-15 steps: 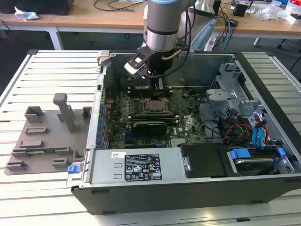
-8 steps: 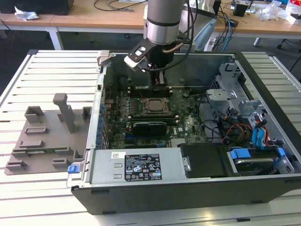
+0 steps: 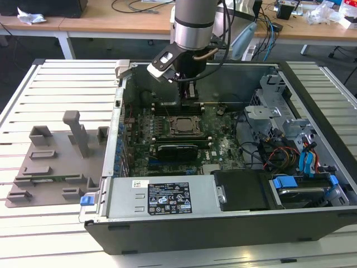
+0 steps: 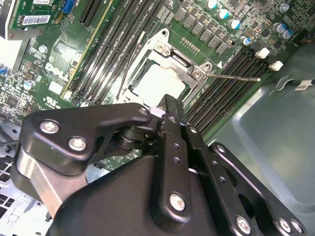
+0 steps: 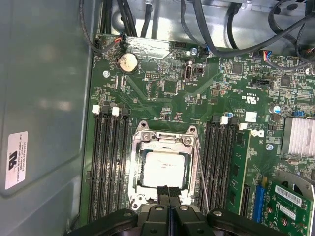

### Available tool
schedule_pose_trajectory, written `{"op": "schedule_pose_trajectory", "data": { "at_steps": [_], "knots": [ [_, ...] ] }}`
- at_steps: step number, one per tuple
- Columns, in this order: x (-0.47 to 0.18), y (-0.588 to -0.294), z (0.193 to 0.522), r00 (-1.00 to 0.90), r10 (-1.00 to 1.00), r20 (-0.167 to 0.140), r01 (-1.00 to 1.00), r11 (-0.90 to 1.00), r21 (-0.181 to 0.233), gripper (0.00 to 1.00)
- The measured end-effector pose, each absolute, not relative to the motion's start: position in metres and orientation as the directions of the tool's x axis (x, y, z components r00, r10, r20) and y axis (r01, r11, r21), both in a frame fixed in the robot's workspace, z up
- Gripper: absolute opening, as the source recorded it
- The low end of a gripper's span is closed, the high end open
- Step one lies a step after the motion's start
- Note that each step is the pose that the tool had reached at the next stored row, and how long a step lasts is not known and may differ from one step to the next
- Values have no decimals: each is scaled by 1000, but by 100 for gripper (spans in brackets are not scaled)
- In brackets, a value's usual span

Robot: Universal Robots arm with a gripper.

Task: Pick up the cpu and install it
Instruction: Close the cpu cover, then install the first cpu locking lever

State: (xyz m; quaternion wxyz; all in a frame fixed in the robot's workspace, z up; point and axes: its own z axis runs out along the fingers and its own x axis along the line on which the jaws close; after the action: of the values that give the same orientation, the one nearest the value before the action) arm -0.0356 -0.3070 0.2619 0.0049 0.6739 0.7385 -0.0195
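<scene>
The cpu (image 5: 162,169) lay flat inside the one square socket frame (image 5: 162,139), its four edges parallel to the frame and bordered by it on every side. The jaws were closed together and held nothing. They hung over the frame edge just beside the cpu; contact with it could not be told. Two banks of memory slots (image 5: 109,162) flanked the socket, one on each side, and one thin wire lever (image 5: 201,172) ran along the frame. One coin battery (image 5: 129,62) sat farther along the green board (image 5: 162,93). In the exterior view, one computer case (image 3: 223,229) stood open-topped on the slatted surface (image 3: 56,84), and the arm (image 3: 194,22) reached in from above.
</scene>
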Motion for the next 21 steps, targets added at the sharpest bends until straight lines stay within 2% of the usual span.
{"op": "schedule_pose_trajectory", "data": {
  "at_steps": [21],
  "knots": [
    [-36,-307,262,-148,988,-34,989,147,-22,11]
  ]
}}
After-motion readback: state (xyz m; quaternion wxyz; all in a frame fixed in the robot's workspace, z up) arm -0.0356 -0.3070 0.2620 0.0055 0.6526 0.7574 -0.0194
